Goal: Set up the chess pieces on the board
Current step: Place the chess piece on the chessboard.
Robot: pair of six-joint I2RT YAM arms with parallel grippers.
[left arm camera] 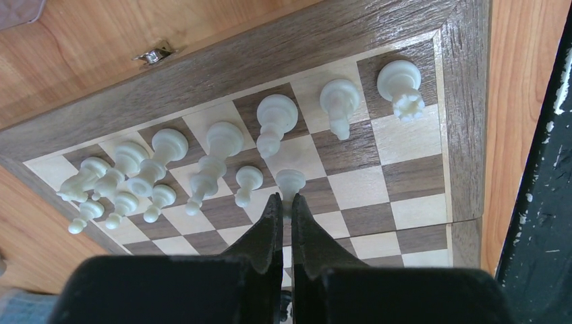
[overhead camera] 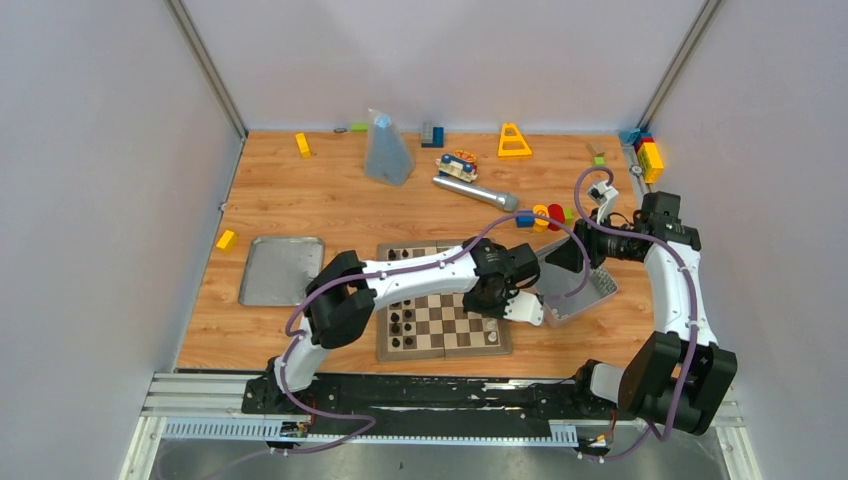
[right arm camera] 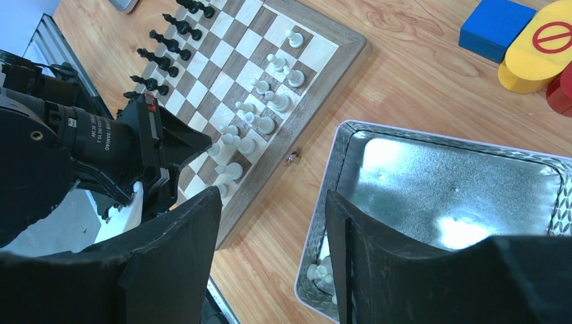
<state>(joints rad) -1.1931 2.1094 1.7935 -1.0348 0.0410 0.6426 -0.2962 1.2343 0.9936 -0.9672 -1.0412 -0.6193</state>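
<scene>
- The left gripper (left arm camera: pixel 284 201) fills the near edge of the left wrist view. Its black fingers are pressed together on the head of a white pawn (left arm camera: pixel 290 179), whose base meets the board (left arm camera: pixel 465 108) just ahead of the tips.
- The chess pieces (left arm camera: pixel 275 115) stand in two rows ahead of the fingers and off to their left. The nearest pawn is just beside the left finger, and the squares to the right of the fingers are bare.
- The step in hand looks like seating this pawn. It wants its base flat and centred in the square, then the jaws eased apart only a little and a straight lift. A sideways drift would likely tip the neighbour.
- In the right wrist view, the right gripper (right arm camera: pixel 270 202) hangs with its fingers spread and nothing between them, over the near rim of the metal tin (right arm camera: pixel 438 182).
- A few loose white pieces (right arm camera: pixel 319 273) lie in the tin's corner, directly under the fingers.
- Black pieces (right arm camera: pixel 168 44) line the board's far side, well beyond the fingers, and coloured blocks (right arm camera: pixel 496 23) lie past the tin.
- From above, the left arm (overhead camera: pixel 420 272) stretches across the board and ends just beside the tin and the right gripper. The two are crowded there, so the right one is best kept back until the left clears.
- A flat lid (overhead camera: pixel 282 268) lies well apart from both grippers, behind the left arm's elbow.
</scene>
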